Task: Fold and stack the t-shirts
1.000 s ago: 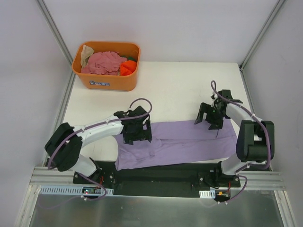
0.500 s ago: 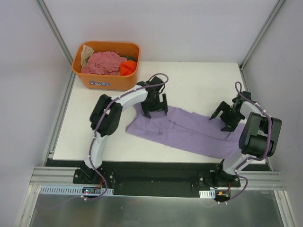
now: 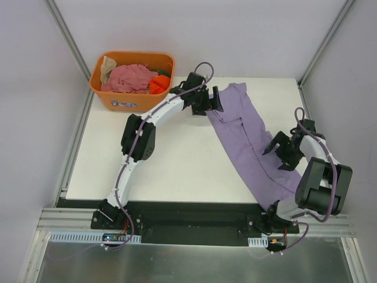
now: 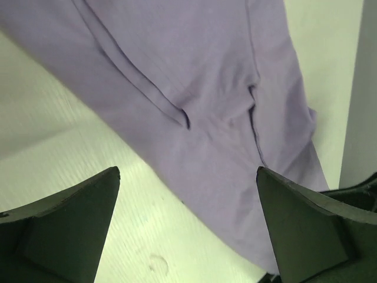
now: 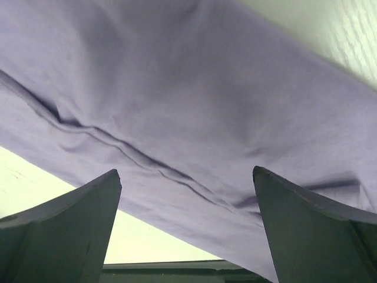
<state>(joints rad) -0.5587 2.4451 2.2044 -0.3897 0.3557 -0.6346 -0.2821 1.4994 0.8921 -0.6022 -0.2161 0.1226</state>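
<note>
One white desk (image 3: 177,171). Two black-and-white arms: left arm (image 3: 154,117) reaching long across the desk towards the far edge, right arm (image 3: 321,174) folded close along the right edge.

One lavender t-shirt (image 3: 244,138) flat on the desk, drawn into a long diagonal band from the middle of the far edge down to the near right corner, its low end reaching the near edge.

One orange tub (image 3: 132,105) in the far left corner, well apart from that band, with the left arm slanting between the two.

Four more t-shirts bundled in the tub: pink t-shirt (image 3: 126,78) in the middle, beige t-shirt (image 3: 107,66) at its left end, orange and dark green t-shirts (image 3: 156,86) at its right end.

Left gripper (image 3: 217,101) just beside the band's far end, fingers spread wide, clamped on nothing, lavender cloth beyond them in the wrist view. Right gripper (image 3: 277,154) over the band's right border near the right edge, fingers likewise spread wide, cloth below and not pinched.
</note>
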